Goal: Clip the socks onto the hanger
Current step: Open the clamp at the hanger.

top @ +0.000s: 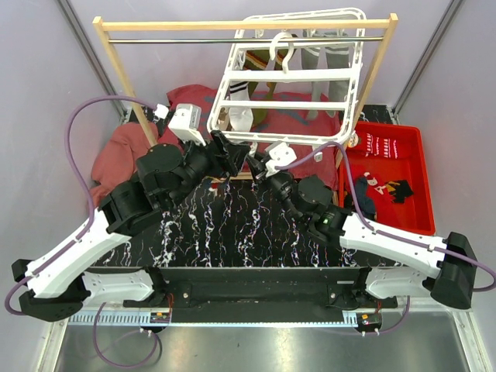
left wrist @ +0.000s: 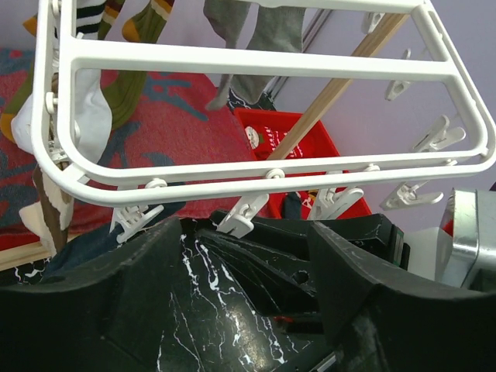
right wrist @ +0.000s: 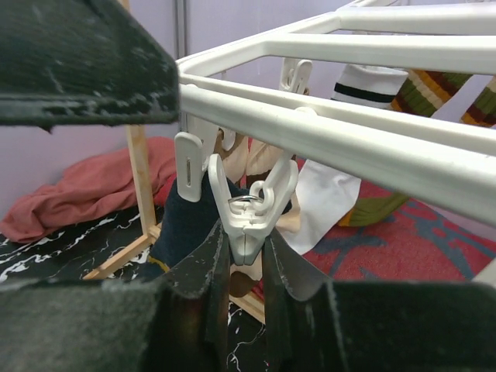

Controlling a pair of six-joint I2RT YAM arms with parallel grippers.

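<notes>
The white hanger (top: 288, 75) hangs tilted from the rail, with several socks clipped to it: a white striped one (left wrist: 87, 116), an olive one (left wrist: 128, 89) and grey ones (left wrist: 263, 35). My right gripper (right wrist: 246, 236) is shut on the lower end of a white clip (right wrist: 249, 209) at the hanger's near edge. A navy sock (right wrist: 180, 225) hangs just behind it from the neighbouring clip (right wrist: 188, 167). My left gripper (left wrist: 242, 232) stands open right beside the right one, under the same edge, with nothing between its fingers. In the top view both grippers (top: 226, 151) (top: 254, 164) meet below the frame.
A red tray (top: 407, 167) at the right holds more socks (top: 391, 190). Red cloths (top: 116, 151) lie at the left and under the hanger. The wooden rail frame (top: 232, 25) stands at the back, its posts on either side of the hanger.
</notes>
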